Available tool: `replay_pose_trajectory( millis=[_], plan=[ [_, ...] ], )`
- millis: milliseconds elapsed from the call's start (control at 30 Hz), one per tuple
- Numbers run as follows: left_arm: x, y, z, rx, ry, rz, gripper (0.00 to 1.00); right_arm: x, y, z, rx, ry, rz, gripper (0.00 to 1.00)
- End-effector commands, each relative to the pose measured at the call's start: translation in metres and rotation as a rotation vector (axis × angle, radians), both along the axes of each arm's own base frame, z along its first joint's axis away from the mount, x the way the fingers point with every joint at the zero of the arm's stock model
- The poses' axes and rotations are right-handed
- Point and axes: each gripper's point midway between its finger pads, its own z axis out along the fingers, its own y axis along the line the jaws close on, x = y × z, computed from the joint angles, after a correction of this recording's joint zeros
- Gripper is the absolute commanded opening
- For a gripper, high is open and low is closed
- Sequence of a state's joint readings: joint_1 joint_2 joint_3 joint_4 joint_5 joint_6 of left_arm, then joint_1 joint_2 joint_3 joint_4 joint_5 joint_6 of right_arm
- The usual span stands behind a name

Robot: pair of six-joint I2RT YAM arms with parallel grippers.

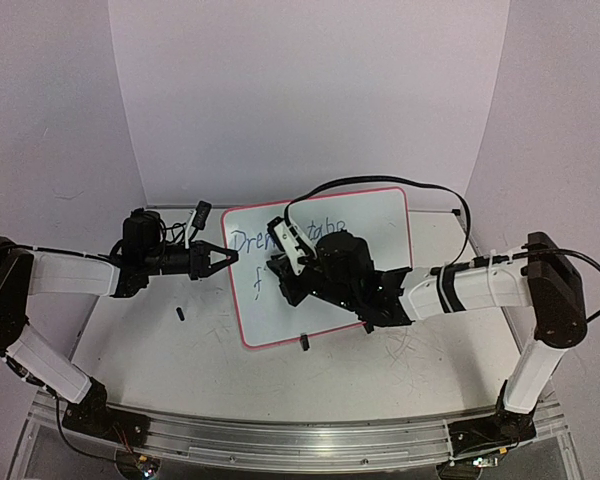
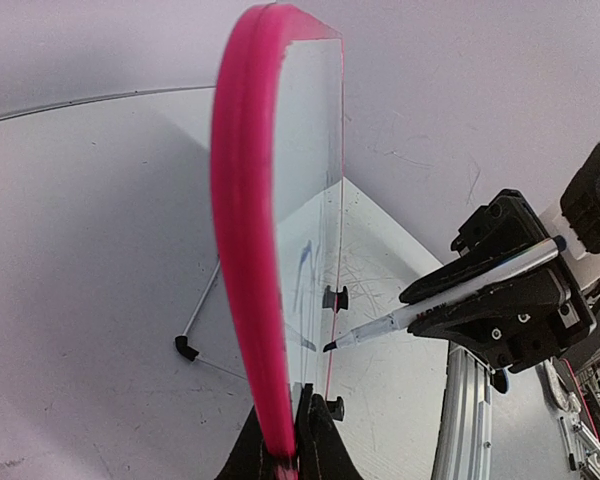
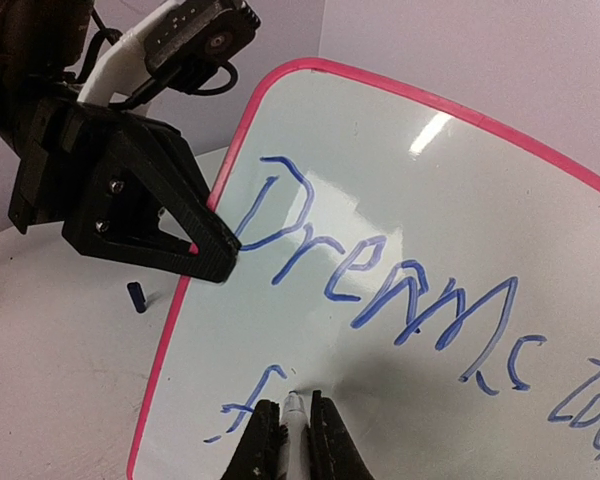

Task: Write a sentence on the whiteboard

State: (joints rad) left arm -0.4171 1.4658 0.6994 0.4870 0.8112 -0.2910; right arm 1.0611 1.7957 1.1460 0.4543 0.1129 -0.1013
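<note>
1. We saw the right pincer (image 3: 294, 442) pressed together on a marker (image 2: 390, 322), the barrel clamped between its two black fingers (image 3: 265, 445) and the tip poking out in front.
2. The marker tip stood at the face of the whiteboard (image 3: 360, 160), just beside a small blue "f" (image 3: 258, 395) that began a second line. We could not tell whether the tip touched the surface.
3. Above that letter ran a first line of blue writing (image 3: 380, 285), starting with a large "D" and running on toward the right side of the board. The right pincer hid part of it in the overhead view.
4. The left pincer (image 2: 290, 432) was pinching the board's pink rim, which ran down between its fingers in the left wrist view. It gripped the left edge near the start of the first line.
5. The whiteboard stood in the middle of the table (image 1: 160, 350), between the two arms, turned at an angle so that its top right corner pointed away from the bases. It stood on its feet, but we could not tell whether the gripped edge was lifted off the table.
6. A black clip foot (image 1: 304, 343) sat at the board's near edge.
7. A small dark piece (image 1: 180, 313) lay on the table to the left of the board, near the left pincer and apart from it.
8. A black cable (image 1: 380, 183) arched over the far edge of the board toward the right arm.
</note>
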Motion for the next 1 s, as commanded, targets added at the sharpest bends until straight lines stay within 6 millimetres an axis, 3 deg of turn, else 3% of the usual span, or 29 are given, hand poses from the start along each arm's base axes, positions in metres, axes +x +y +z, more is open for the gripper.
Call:
replay_pose_trajectory(
  millis=[0, 267, 967],
  plan=[
    [0.016, 0.005, -0.002, 0.059, -0.065, 0.083, 0.0, 0.007, 0.005, 0.022, 0.05, -0.03, -0.031, 0.0],
    [0.016, 0.005, -0.001, 0.059, -0.069, 0.082, 0.0, 0.012, 0.006, 0.022, 0.048, -0.041, -0.049, 0.0],
    [0.017, 0.004, -0.002, 0.061, -0.067, 0.078, 0.0, -0.01, -0.001, -0.021, -0.007, 0.06, -0.018, 0.0]
  ],
)
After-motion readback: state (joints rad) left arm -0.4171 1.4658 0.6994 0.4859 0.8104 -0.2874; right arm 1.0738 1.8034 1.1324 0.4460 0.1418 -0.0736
